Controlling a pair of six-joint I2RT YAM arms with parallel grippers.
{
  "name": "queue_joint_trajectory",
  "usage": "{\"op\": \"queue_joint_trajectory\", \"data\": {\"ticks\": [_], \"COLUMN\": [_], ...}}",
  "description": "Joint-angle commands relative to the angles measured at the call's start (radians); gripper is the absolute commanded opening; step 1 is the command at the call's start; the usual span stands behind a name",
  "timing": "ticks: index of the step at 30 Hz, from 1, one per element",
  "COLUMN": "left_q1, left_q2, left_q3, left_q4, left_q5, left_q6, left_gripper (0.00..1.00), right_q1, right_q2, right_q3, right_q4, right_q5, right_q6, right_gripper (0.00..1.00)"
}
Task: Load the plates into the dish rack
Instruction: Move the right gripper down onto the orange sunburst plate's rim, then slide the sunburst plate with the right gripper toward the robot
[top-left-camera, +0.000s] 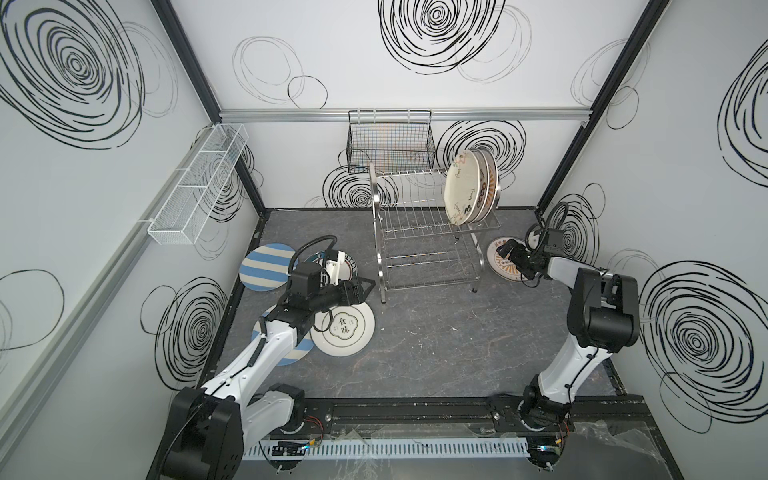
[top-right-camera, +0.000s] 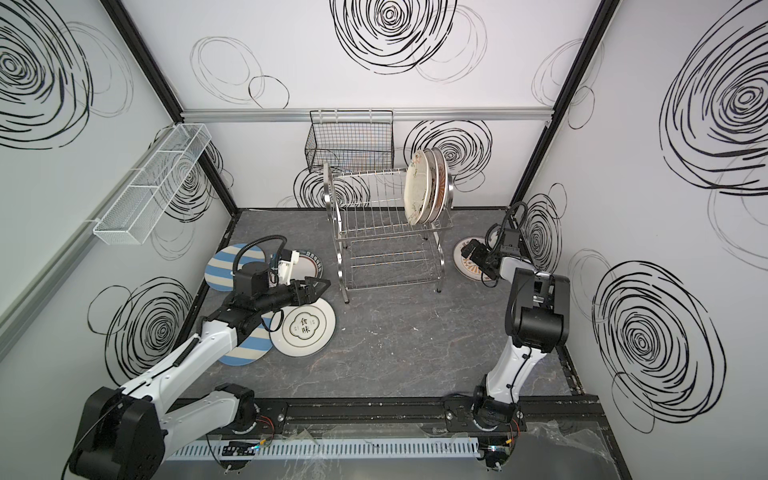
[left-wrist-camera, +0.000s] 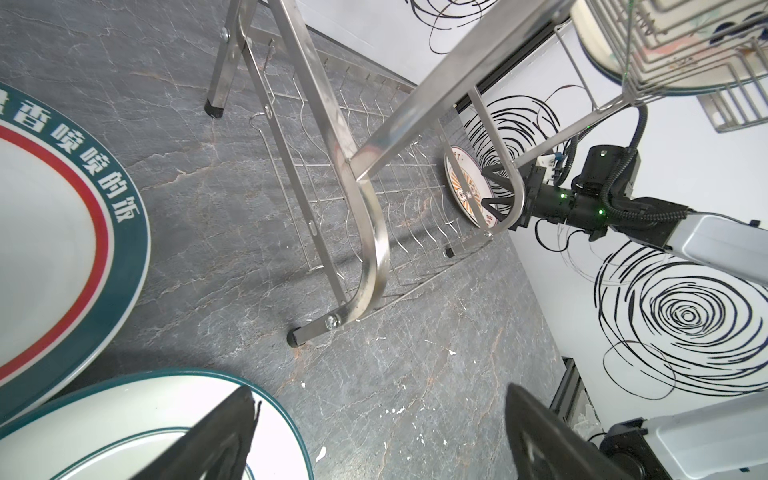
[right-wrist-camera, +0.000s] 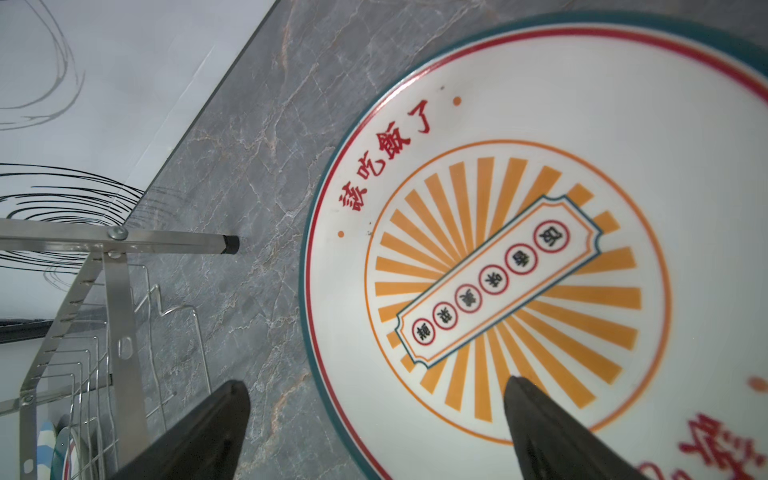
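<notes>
Loading under way at the dish rack (top-left-camera: 415, 216) (top-right-camera: 374, 226), which stands at the back of the grey marbled desk (top-left-camera: 436, 345). We count three plates (top-left-camera: 461, 191) (top-right-camera: 419, 191) on edge, packed together at the right end of its upper tier.

Just right of the rack a sunburst plate (top-left-camera: 498, 268) (top-right-camera: 463, 265) (right-wrist-camera: 519, 270) lies flat on the desk. The right pincer (top-left-camera: 503, 255) (right-wrist-camera: 376, 384) hangs low over it with its jaws spread wide and nothing gripped. In the right wrist view one finger (right-wrist-camera: 552, 432) sits above the orange rays, the other above bare desk outside the rim. Whether either finger touches the plate we cannot tell.

On the left, four more plates lie on the desk:
- a blue-and-cream striped plate (top-left-camera: 266, 266) (top-right-camera: 224, 266) nearest the back
- a green-banded plate (top-left-camera: 348, 266) (left-wrist-camera: 124, 249) beside it, partly behind the arm
- a white plate with two black characters (top-left-camera: 343, 328) (top-right-camera: 305, 328) nearer the front
- a second striped plate (top-left-camera: 291, 353) (top-right-camera: 245, 349) beside that one, largely hidden under the left arm

The left pincer (top-left-camera: 368, 291) (top-right-camera: 322, 289) (left-wrist-camera: 378, 388) hovers between this group and the rack — jaws apart, empty, pointing toward the rack.
</notes>
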Motion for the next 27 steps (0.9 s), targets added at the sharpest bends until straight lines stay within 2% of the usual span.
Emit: {"op": "queue_joint_trajectory", "data": {"ticks": [1,15,27], "left_q1": [0.003,-0.014,-0.019], "left_q2": [-0.014,-0.017,-0.022], "left_q3": [-0.009,-0.015,-0.020], "left_q4": [0.042,0.054,0.055], "left_q5": [0.001,-0.004,-0.006], "left_q6": [0.004,-0.003,-0.005], "left_gripper": [0.96,0.96,0.96], "right_q1": [0.007,0.026,0.028], "right_q2": [0.009,0.039,0.002], "right_q3": [0.032,0.040,-0.034], "right_q4": [-0.002,-0.052,-0.094], "right_q5": [-0.009,0.044,0.088], "right_q6": [-0.003,-0.038,-0.059], "right_gripper": [1.00,1.00,1.00]}}
